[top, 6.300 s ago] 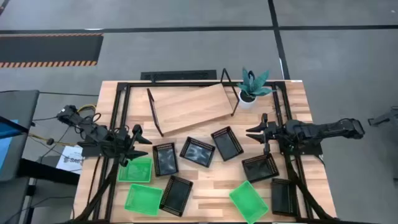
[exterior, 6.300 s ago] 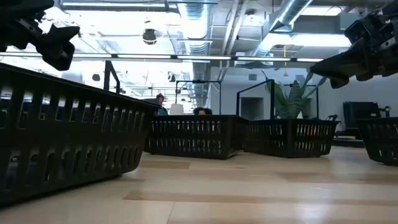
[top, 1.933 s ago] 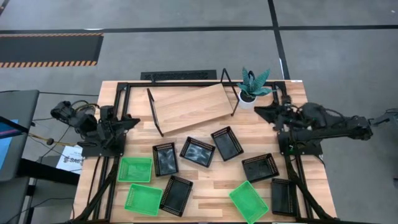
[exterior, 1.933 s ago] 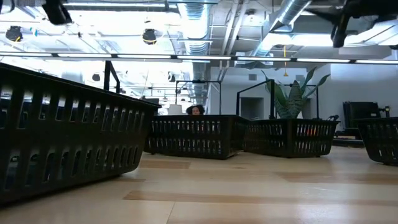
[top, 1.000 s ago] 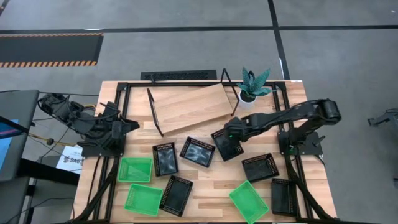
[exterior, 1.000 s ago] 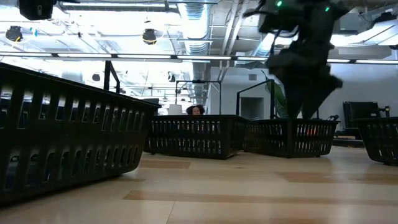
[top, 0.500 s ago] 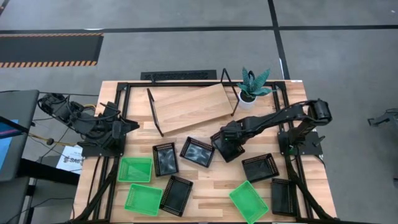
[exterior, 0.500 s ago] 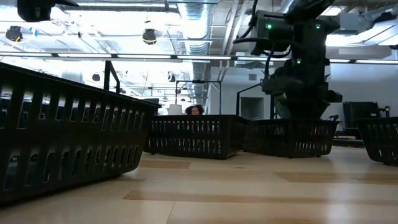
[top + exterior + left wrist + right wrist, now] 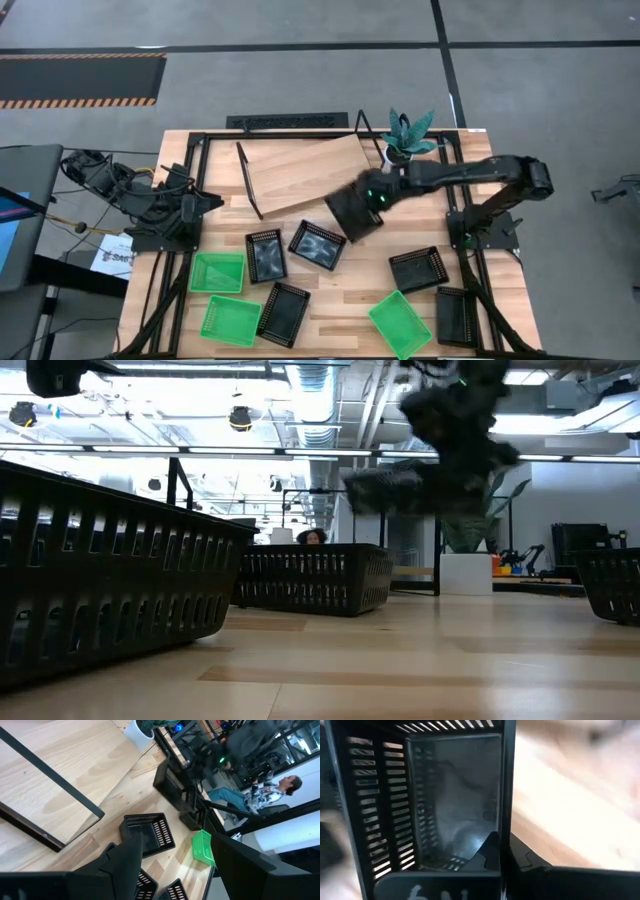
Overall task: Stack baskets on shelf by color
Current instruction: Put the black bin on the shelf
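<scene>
Right jaws (image 9: 372,199) pinched the wall of a black basket (image 9: 350,212); basket lifted clear of the bench (image 9: 340,295), tilted, near the shelf's (image 9: 300,172) right front corner. Seen in the right wrist view with one finger (image 9: 492,851) inside the basket's wall. Right arm (image 9: 470,172) reached in from the bench's right edge, past a potted plant (image 9: 405,135) at the far edge.

Left jaws (image 9: 190,205) partly open, holding nothing, parked above the bench's left edge beside the shelf's left end.

On the bench: two black baskets (image 9: 266,254) (image 9: 318,244) side by side in the middle, another (image 9: 283,313) nearer the front edge. Two green baskets (image 9: 218,272) (image 9: 231,320) toward the front left corner, a third (image 9: 400,323) near the front edge right of centre. Two more black ones (image 9: 418,269) (image 9: 457,317) toward the front right corner.

A seated person (image 9: 270,790) visible beyond the bench in the left wrist view.
</scene>
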Controlling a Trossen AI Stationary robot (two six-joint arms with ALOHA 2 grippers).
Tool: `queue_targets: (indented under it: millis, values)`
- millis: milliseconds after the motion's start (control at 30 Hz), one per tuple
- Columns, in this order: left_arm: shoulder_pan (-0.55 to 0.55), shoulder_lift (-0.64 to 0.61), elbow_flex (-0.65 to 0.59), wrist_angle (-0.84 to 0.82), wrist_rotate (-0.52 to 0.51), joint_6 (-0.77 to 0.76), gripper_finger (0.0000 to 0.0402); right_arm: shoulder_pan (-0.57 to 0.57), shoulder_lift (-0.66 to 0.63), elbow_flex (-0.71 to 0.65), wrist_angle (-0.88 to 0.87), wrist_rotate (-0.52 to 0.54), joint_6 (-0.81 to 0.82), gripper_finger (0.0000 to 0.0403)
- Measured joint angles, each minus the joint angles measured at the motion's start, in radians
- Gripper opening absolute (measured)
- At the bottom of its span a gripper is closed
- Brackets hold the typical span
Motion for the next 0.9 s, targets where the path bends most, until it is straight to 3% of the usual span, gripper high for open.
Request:
queue_targets:
  millis: [233,467,900]
  values:
    - [0.000,0.000,0.000,0.001,0.000,-0.002,0.0226,-0.145,0.190,0.275,0.010,0.016,-0.190,0.0012]
    - [0.000,0.000,0.000,0.003,0.000,-0.009,0.0226,-0.268,0.424,0.506,0.014,0.041,-0.233,0.0017]
    - [0.000,0.000,0.000,0.003,0.000,-0.024,0.0226,-0.252,0.632,0.672,0.035,0.032,-0.189,0.0021]
